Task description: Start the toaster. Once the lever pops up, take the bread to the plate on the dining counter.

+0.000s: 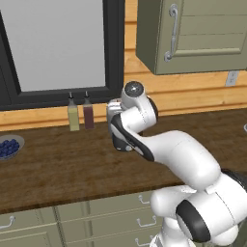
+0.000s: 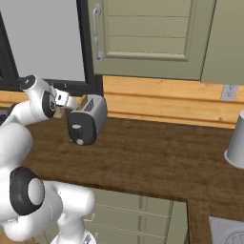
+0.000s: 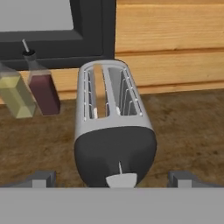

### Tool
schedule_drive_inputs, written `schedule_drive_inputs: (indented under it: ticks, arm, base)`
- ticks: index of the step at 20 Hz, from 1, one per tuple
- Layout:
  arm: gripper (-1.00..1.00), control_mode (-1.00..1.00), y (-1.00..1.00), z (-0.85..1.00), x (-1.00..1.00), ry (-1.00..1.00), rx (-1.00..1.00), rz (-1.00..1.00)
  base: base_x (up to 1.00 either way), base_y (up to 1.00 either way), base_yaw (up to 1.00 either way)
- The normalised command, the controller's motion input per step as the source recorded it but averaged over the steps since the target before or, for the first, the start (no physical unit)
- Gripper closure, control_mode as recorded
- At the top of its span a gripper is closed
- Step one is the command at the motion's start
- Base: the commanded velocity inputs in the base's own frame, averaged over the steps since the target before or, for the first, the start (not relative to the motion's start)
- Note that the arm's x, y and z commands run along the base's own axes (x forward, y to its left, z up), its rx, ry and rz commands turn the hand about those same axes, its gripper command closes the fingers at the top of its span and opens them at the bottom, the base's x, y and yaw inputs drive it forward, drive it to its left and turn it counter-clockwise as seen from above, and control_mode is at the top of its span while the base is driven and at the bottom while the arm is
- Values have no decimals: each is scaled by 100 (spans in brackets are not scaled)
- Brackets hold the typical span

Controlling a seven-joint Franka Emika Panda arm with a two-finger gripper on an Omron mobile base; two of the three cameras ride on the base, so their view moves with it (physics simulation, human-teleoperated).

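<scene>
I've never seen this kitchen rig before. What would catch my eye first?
The small silver two-slot toaster with a black front panel stands on the brown wooden worktop, and the open tool faces its front. The pale lever tab sits low on that panel. Left of the toaster, two slim bottles, one yellowish and one dark red, stand by the wall.

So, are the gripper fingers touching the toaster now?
Apart. In the hand view the two fingertips stand wide open on either side of the toaster, with wooden counter visible between each tip and its black front.
</scene>
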Motion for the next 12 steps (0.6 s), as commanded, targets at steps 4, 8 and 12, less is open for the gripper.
schedule_drive_inputs:
  ticks: [4,8,12]
  arm:
    - [-100,-100,0,-17,62,0,0,-5]
    - [-100,-100,0,-18,61,2,0,-3]
    - [-100,-100,0,-24,51,7,0,-3]
  base:
    - [0,0,0]
    - [0,0,0]
    - [0,0,0]
